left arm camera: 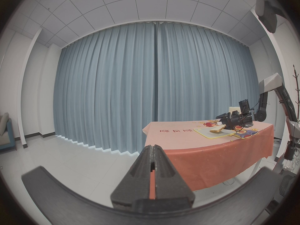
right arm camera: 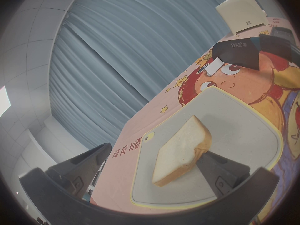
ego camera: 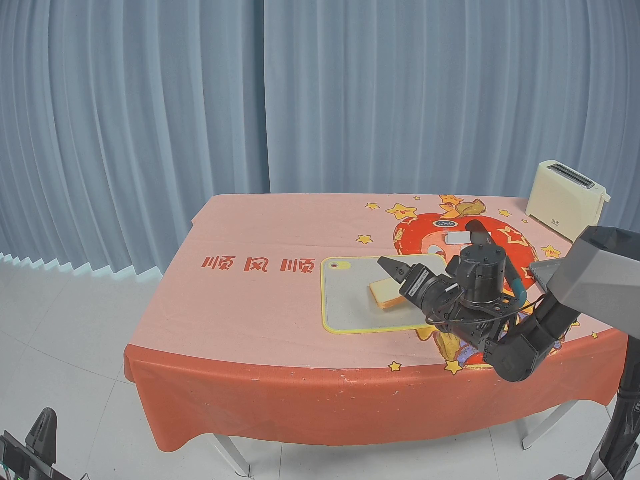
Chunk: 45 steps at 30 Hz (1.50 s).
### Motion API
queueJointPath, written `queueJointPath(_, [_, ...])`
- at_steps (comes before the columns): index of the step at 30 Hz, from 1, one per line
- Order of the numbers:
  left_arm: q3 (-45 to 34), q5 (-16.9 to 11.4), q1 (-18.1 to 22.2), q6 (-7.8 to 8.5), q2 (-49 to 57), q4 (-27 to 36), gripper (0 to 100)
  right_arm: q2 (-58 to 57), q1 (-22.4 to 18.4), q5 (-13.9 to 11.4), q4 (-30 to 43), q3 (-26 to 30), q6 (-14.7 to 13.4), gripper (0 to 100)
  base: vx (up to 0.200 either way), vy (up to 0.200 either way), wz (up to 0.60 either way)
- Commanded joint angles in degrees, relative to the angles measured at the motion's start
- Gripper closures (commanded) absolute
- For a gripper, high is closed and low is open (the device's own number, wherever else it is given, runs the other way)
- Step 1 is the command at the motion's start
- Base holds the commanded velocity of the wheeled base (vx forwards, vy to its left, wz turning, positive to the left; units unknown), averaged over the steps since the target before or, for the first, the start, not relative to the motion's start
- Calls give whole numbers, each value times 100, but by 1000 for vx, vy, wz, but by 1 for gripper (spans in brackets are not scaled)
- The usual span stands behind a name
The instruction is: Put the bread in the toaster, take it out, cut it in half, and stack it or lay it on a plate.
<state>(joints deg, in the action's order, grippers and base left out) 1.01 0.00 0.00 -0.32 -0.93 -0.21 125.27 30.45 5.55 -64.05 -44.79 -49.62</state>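
Right gripper (ego camera: pixel 393 278) hangs low over the cutting board (ego camera: pixel 347 301) with its jaws spread wide, one finger (right arm camera: pixel 218 169) touching the bread (right arm camera: pixel 182 150), a single slice lying tilted on the board. Farther back, at the table's right corner, stands the toaster (ego camera: pixel 565 198). Left gripper (left arm camera: pixel 152 169), pressed closed, sits well off the table, down low.

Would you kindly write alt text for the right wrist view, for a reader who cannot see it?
A slice of bread sits on a grey cutting board, between the fingers of the open right hand; a toaster stands beyond.
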Motion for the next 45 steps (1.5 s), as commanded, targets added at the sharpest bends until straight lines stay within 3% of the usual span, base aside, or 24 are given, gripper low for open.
queueJointPath(1, [-101, 0, 0, -3, 93, -6, 100, 76, -22, 8, 297, -364, -206, 0, 0, 0, 0])
queueJointPath(7, [-101, 0, 0, -3, 93, -6, 100, -29, -22, 17, 1052, -390, -285, 0, 0, 0, 0])
queueJointPath(17, [-101, 0, 0, -3, 93, 3, 100, -556, -127, 87, 1685, -390, -312, 0, 0, 0, 0])
queueJointPath(29, [-101, 0, 0, -3, 93, 3, 100, -310, -303, 184, 1738, -557, -312, 0, 0, 0, 0])
queueJointPath(45, [-101, 0, 0, -3, 93, 3, 100, -407, -321, 192, 1747, -162, -312, 0, 0, 0, 0])
